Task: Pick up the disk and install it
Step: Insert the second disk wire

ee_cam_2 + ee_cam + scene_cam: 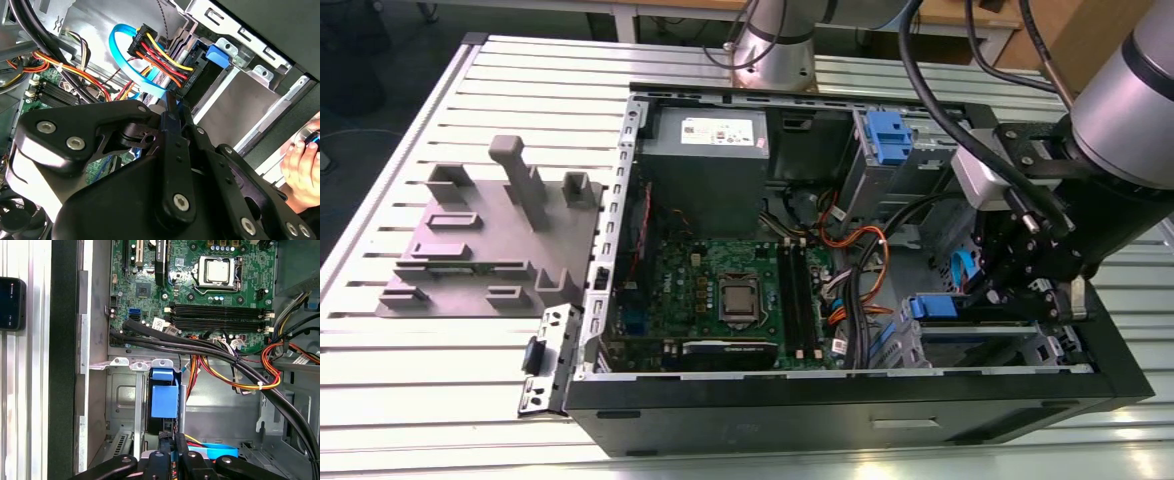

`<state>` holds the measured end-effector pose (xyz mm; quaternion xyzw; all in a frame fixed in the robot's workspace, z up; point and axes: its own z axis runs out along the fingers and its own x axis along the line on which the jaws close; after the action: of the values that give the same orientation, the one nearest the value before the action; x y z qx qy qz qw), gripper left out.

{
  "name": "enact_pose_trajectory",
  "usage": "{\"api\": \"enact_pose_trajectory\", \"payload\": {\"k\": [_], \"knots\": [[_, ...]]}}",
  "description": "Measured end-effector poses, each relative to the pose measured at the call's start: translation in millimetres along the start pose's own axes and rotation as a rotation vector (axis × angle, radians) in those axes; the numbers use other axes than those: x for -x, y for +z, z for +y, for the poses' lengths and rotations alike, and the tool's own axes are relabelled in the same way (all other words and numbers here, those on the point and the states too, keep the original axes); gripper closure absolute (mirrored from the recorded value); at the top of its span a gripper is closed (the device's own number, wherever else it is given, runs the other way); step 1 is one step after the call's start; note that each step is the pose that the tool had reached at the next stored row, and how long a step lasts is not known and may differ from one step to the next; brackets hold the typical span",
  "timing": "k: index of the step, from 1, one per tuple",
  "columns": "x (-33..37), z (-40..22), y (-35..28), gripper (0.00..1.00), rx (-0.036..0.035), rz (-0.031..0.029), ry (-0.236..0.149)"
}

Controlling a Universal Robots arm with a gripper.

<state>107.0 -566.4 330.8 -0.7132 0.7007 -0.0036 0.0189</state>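
Gripper (pixel 172 102): right up against the lens in the second wrist view, fingers pulled narrow, nearly together, and I can't make out anything pinched between them.
Cables (pixel 160 55): same view, a bundle of red, yellow and black wires plus a blue ribbon ends in a plug just past the fingertips.
Hand (pixel 300 160): a person's hand sits at the edge, outside the case.
Disk (pixel 165 397): in the first wrist view it's standing on edge in the metal drive cage, blue plastic end facing up, just ahead of the fingertips.
Motherboard (pixel 200 285): beyond the cage, well apart from the disk.
Case (pixel 854 400): in the exterior view it lies open on the slatted table (pixel 400 380), with the arm reaching down into the cage at the exterior view's right.
Progress: pickup looks done and the disk is in its bay. Can't tell if it's fully seated or plugged in, so I'd guess late stage.
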Motion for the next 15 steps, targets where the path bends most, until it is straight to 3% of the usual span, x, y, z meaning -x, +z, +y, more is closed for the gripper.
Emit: {"api": "enact_pose_trajectory", "payload": {"k": [9,10,15], "knots": [[0.0,0.0,0.0,0.83,0.0000,-0.0001,0.000],[0.0,0.0,0.0,0.77,0.0000,-0.0001,0.000],[0.1,-0.1,-2.6,0.77,0.0001,0.0000,0.000]]}}
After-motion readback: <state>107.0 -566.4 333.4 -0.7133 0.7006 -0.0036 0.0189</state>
